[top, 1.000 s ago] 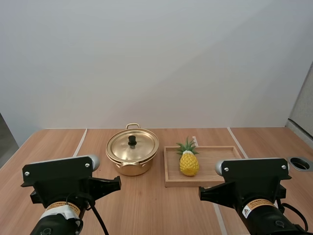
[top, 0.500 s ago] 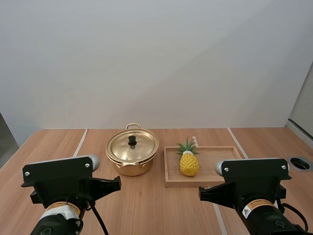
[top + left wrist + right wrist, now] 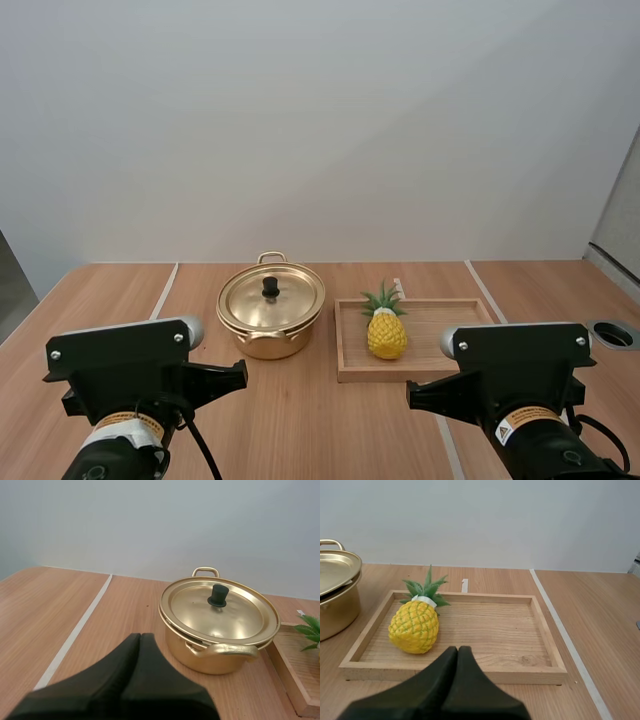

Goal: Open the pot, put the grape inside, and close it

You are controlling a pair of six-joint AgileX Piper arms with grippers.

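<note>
Nothing has changed across the last second: the arms, the pot and the tray sit exactly where they did, so the task stands at a pause, not mid-move.

The counter (image 3: 300, 420) carries everything. On it, at about 7 o'clock from the middle of the high view, stands the gold pot (image 3: 270, 340) with its lid (image 3: 271, 297) seated flat and the black knob (image 3: 270, 287) upright at its centre. At 3 o'clock from the pot, just beside it but apart, lies the wooden tray (image 3: 440, 318). The task names a grape, yet the only fruit in sight is a small yellow pineapple (image 3: 386, 333), lying in the tray's end nearest the pot, leaves pointing to 12 o'clock.

The left hand (image 3: 140, 637) hangs short of the pot, at its 7 o'clock, its fingers pressed together on nothing. The right hand (image 3: 457, 651) sits at the tray's near edge, at the pineapple's 5 o'clock, likewise closed and empty.

A closed pot with fruit outside fits a stage before loading; whether anything lies inside cannot be seen.
</note>
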